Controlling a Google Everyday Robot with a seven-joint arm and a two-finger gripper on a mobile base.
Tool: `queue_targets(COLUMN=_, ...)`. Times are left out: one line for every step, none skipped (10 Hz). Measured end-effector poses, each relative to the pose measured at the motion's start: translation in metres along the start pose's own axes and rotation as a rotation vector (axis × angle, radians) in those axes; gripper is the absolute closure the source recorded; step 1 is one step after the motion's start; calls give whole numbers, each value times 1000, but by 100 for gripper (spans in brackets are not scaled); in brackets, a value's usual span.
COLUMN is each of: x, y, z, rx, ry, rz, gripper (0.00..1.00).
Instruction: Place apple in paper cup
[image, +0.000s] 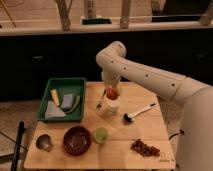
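Note:
The apple (112, 93) is small and red-orange and is between my gripper's fingers, above the white paper cup (113, 105), which stands upright near the middle of the wooden table (120, 152). My gripper (111, 87) points straight down right above the apple, at the end of the white arm that reaches in from the right. The apple's top shows just below the gripper; its lower half shows in front of the cup's rim.
A green tray (65, 81) with a few items lies at the left. A small metal cup (44, 142), a dark red bowl (77, 140) and a light-green cup (100, 135) stand along the front. Dark red grapes lie front right. A white-handled utensil (138, 112) lies right of the cup.

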Motion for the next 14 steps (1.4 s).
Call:
queue_targets(x=1, y=1, z=0, rx=-2, ry=-1, rz=1, gripper=45)
queue_targets(x=1, y=2, z=0, rx=-5, ry=0, rz=1, gripper=35)
queue_targets(x=2, y=3, z=0, rx=-8, ry=1, rz=1, gripper=25)
queue_targets(x=2, y=3, z=1, rx=-10, ry=2, rz=1, gripper=21)
queue_targets(x=2, y=4, z=1, rx=-11, ry=4, rz=2, gripper=20)
queue_targets(x=2, y=7, z=0, rx=-14, ry=6, rz=4, gripper=20)
queue_targets(x=2, y=8, z=0, rx=-14, ry=7, rz=6, gripper=20)
queue_targets(x=2, y=9, z=0, rx=-8, ry=8, rz=7, gripper=20)
queue_targets(x=2, y=10, z=-1, rx=-2, ry=7, rz=8, gripper=20)
queue_targets(x=1, y=11, z=-1, rx=4, ry=3, rz=6, gripper=20)
queue_targets(x=0, y=11, z=-1, rx=7, ry=-1, rz=4, gripper=20)
queue_targets(x=-1, y=12, z=-1, rx=10, ry=-2, rz=2, gripper=20)
queue_targets(x=-2, y=12, z=-2, rx=12, ry=-4, rz=0, gripper=20)
queue_targets(x=-3, y=13, z=-2, rx=14, ry=-5, rz=-2, gripper=20)
